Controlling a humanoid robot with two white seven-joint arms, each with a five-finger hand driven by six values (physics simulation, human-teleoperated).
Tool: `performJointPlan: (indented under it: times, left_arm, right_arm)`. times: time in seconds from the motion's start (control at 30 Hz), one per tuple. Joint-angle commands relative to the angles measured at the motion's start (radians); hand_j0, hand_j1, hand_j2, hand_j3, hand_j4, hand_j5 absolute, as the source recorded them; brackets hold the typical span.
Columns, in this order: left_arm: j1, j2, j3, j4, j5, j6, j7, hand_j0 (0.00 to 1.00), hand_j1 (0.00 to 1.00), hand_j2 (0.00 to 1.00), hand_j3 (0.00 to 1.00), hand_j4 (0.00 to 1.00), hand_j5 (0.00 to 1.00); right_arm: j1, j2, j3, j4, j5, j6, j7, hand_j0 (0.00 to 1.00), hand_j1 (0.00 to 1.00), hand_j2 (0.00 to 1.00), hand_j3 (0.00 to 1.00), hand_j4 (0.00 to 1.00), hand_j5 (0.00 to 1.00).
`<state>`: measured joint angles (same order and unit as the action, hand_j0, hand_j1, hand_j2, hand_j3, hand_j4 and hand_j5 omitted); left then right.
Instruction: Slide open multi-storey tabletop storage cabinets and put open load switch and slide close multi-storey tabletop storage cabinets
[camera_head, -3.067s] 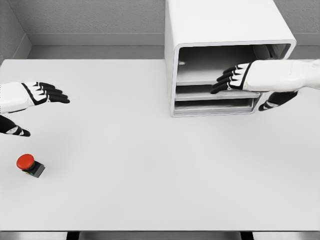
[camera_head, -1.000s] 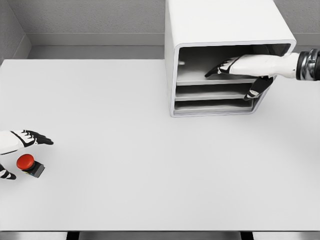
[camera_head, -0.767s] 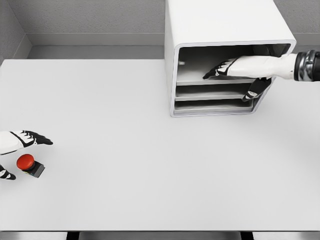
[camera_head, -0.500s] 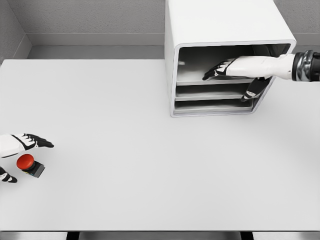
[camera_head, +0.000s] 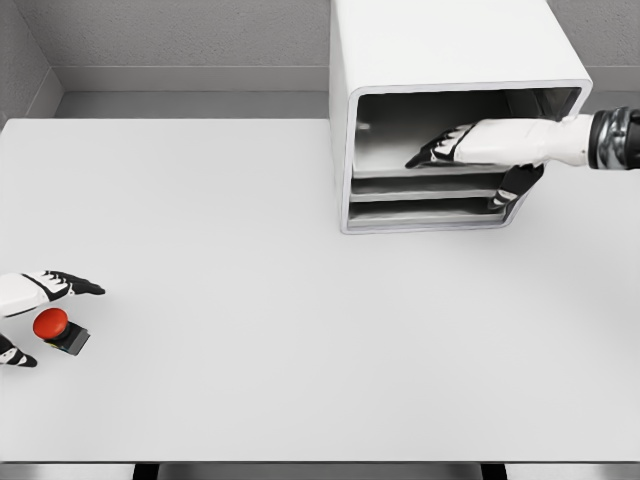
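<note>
The load switch, a red mushroom button on a small dark base, stands near the table's left edge. My left hand is open and straddles it, fingers just behind it and thumb in front, not closed on it. The white three-level cabinet stands at the back right, its front facing me. My right hand reaches in from the right. Its fingers lie on the top drawer and its thumb hooks under the drawer's front edge. That drawer sits slightly out.
The white table spans the whole view, bounded by a grey wall behind. Two lower drawers are pushed in. Between the switch and the cabinet there is bare tabletop.
The left hand came down from mid-left to the switch and now brackets it. The right hand went into the top level, and the top drawer's front edge has just come slightly toward me.
</note>
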<state>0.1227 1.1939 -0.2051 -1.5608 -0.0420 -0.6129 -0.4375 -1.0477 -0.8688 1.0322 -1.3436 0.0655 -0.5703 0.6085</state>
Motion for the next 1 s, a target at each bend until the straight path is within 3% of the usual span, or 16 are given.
performJointPlan:
  times: [0.0,0.43,0.67,0.77,0.83,0.9,0.97]
  left_arm:
    - [0.0,-0.008,-0.004,-0.001,0.001,0.002,0.0,1.0,1.0,1.0,1.0,1.0,1.0]
    - [0.0,-0.03,-0.005,-0.035,0.001,0.002,0.0,1.0,1.0,1.0,1.0,1.0,1.0]
    - [0.002,-0.028,-0.005,-0.041,-0.001,0.002,0.0,0.99,0.99,0.99,0.99,0.99,0.99]
    - [0.002,-0.028,-0.005,-0.038,-0.01,0.002,0.0,0.88,0.88,0.88,0.88,0.88,0.88]
    - [0.002,-0.028,-0.005,-0.036,-0.012,0.002,0.0,0.74,0.74,0.74,0.74,0.74,0.74]
    - [0.002,-0.028,-0.005,-0.03,-0.012,0.002,0.0,0.74,0.74,0.74,0.74,0.74,0.74]
    - [0.002,-0.027,-0.005,-0.025,-0.012,0.002,0.0,0.66,0.66,0.66,0.66,0.66,0.66]
  right_arm:
    - [0.0,-0.009,0.009,-0.038,-0.013,-0.017,0.002,1.0,1.0,1.0,1.0,1.0,1.0]
    - [0.023,-0.067,0.023,-0.147,-0.015,-0.017,0.002,1.0,1.0,1.0,1.0,1.0,1.0]
    - [0.023,-0.119,0.022,-0.242,-0.018,-0.017,0.002,1.0,1.0,1.0,1.0,1.0,1.0]
    - [0.035,-0.141,0.023,-0.266,-0.018,-0.02,0.002,1.0,1.0,1.0,1.0,1.0,1.0]
    - [0.043,-0.154,0.022,-0.292,-0.018,-0.025,0.002,1.0,1.0,1.0,1.0,1.0,1.0]
    - [0.055,-0.162,0.022,-0.298,-0.02,-0.03,0.002,1.0,1.0,1.0,1.0,1.0,1.0]
    - [0.069,-0.177,0.023,-0.308,-0.021,-0.039,0.002,1.0,1.0,1.0,1.0,1.0,1.0]
